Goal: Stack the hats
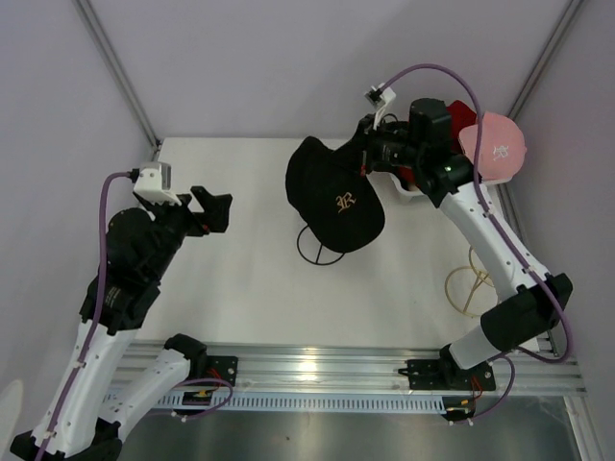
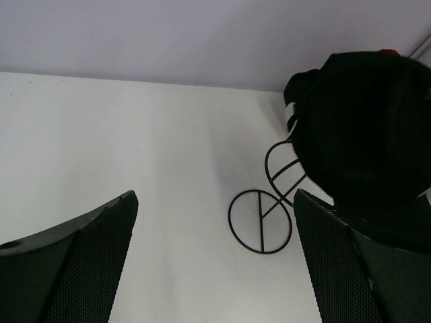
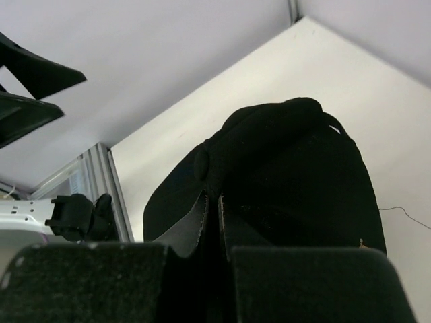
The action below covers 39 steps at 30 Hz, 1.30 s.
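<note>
A black hat (image 1: 336, 197) with a small pale logo hangs in mid-table, above a black wire stand (image 1: 317, 245). My right gripper (image 1: 370, 152) is shut on its far edge. In the right wrist view the fabric of the black hat (image 3: 289, 175) is pinched between the jaws of the right gripper (image 3: 211, 222). A pink cap (image 1: 495, 146) lies at the back right with a red hat (image 1: 461, 110) partly hidden behind the arm. My left gripper (image 1: 213, 211) hovers open and empty at the left, facing the black hat (image 2: 363, 128).
The black wire stand (image 2: 261, 221) has a round base flat on the white table. A tan wire stand (image 1: 471, 283) lies at the right beside the right arm. A metal rail (image 1: 336, 370) runs along the near edge, and grey walls close in the table.
</note>
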Each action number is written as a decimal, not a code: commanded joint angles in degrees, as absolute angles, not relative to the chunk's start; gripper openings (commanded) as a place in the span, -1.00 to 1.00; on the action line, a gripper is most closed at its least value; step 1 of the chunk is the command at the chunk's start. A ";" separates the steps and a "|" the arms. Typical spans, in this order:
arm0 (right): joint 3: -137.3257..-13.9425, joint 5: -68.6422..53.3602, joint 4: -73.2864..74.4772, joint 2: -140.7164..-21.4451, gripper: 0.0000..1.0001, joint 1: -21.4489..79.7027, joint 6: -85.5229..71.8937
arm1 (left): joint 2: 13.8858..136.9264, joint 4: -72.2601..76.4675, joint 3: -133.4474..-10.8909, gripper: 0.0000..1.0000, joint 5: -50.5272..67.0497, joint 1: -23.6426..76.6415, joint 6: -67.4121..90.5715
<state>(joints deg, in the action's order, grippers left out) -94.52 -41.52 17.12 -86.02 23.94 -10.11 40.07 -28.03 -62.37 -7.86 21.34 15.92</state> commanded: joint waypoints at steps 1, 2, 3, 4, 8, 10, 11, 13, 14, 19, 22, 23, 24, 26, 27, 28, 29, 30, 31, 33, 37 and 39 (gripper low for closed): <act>-95.71 -43.07 16.79 -88.94 -0.98 25.14 -10.90 | 39.90 -27.42 -62.05 0.99 -6.15 20.74 14.33; -95.63 -43.07 16.79 -90.08 -0.97 25.31 -10.81 | 39.90 -27.25 -61.79 0.99 -6.24 20.83 14.33; -95.54 -42.46 17.22 -90.61 -0.96 25.23 -9.94 | 40.08 -27.25 -61.53 0.99 -6.24 20.83 14.41; -95.45 -41.76 17.49 -91.05 -0.96 25.22 -9.24 | 40.25 -27.16 -61.26 0.99 -6.15 20.83 14.59; -94.49 -36.84 20.21 -92.02 -0.92 25.22 -4.84 | 41.22 -26.37 -60.29 0.99 -5.54 20.74 15.64; -93.96 -34.20 21.62 -92.46 -0.92 25.22 -2.91 | 41.92 -25.93 -59.60 0.99 -5.01 20.83 16.70; -93.78 -33.75 21.80 -92.55 -0.92 25.22 -2.55 | 42.18 -25.84 -59.50 0.99 -4.84 20.74 17.57; -93.43 -34.01 22.32 -93.51 -0.80 25.22 -1.85 | 42.71 -25.49 -59.33 0.99 -3.79 20.83 18.10; -93.25 -34.62 22.41 -94.04 -0.77 25.22 -1.67 | 43.06 -25.23 -59.41 0.99 -3.34 20.74 18.28; -92.64 -35.95 23.82 -96.85 -0.71 25.22 -2.02 | 43.68 -24.52 -59.33 0.99 -2.90 20.83 19.51; -88.27 -34.02 21.37 -95.37 -0.67 25.22 -3.07 | 44.30 -24.52 -59.59 0.99 -3.34 20.74 20.13; -87.20 -33.23 20.49 -94.75 -0.47 25.22 -3.25 | 44.47 -24.35 -59.68 0.99 -3.08 20.74 20.21; -86.23 -32.79 19.00 -93.96 -0.35 25.22 -3.43 | 44.91 -24.43 -59.85 0.99 -2.82 20.83 20.21; -84.73 -31.56 18.37 -91.95 -0.07 25.22 -3.51 | 45.44 -24.35 -60.12 0.99 -2.20 20.74 20.30; -84.64 -31.12 18.02 -91.24 0.16 25.14 -3.69 | 45.87 -24.17 -60.20 0.99 -1.33 20.83 20.30; -84.55 -30.59 18.02 -90.53 0.32 25.14 -3.78 | 46.05 -24.00 -60.38 0.99 -0.88 20.83 20.39; -85.07 -29.72 18.10 -88.96 0.66 25.14 -3.87 | 46.23 -23.91 -60.38 0.99 -0.44 20.83 20.48; -85.51 -29.27 18.54 -88.08 0.78 25.05 -3.95 | 46.40 -23.82 -60.55 0.99 -0.44 20.83 20.57; -86.04 -28.83 18.63 -87.11 0.87 24.96 -3.96 | 46.93 -23.82 -60.82 0.99 1.30 20.83 20.48; -87.97 -26.99 18.98 -84.12 0.99 24.17 -4.39 | 47.55 -23.82 -61.26 0.99 1.84 20.83 20.57; -90.96 -22.08 19.34 -79.55 0.99 21.19 -5.45 | 50.09 -23.73 -62.31 0.99 3.51 20.83 21.18; -90.62 -15.49 17.67 -77.36 0.99 17.61 -6.59 | 50.97 -23.64 -62.49 0.99 3.87 20.83 21.62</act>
